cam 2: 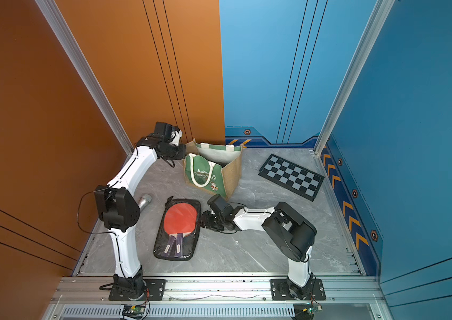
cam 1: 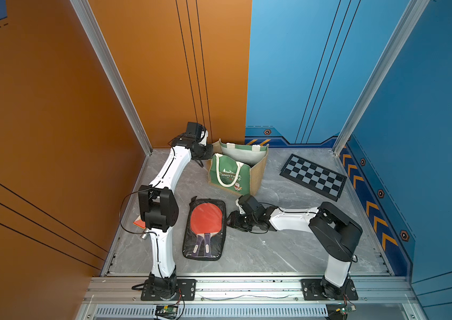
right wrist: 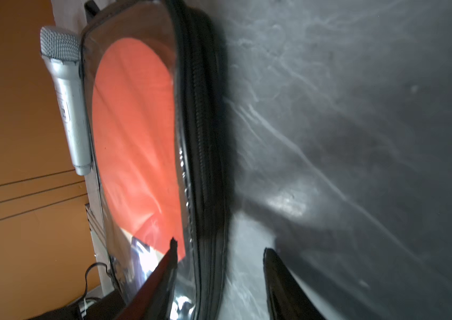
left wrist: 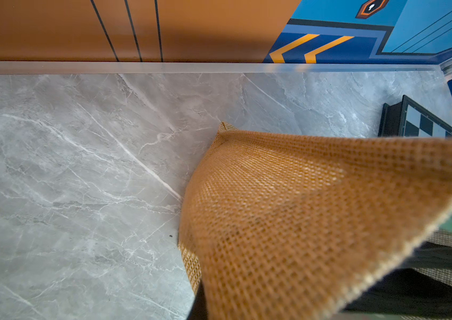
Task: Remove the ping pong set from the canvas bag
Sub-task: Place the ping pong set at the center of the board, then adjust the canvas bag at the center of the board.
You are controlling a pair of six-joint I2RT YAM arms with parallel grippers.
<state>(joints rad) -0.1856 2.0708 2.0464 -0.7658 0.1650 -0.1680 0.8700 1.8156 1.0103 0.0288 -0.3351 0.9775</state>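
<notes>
The ping pong set, red paddles in a clear-fronted black zip case, lies flat on the grey table in front of the canvas bag. The bag stands upright and open, green front toward me, burlap sides. My right gripper is low at the case's right edge, open. One finger lies over the clear face and the other over the table, with the zipped edge between them. My left gripper is shut on the bag's left burlap rim, which hides its jaws in the left wrist view.
A black-and-grey checkerboard lies at the back right. A silver microphone rests by the left arm's elbow, close to the case. A flat orange thing peeks out under that elbow. Something black lies inside the bag.
</notes>
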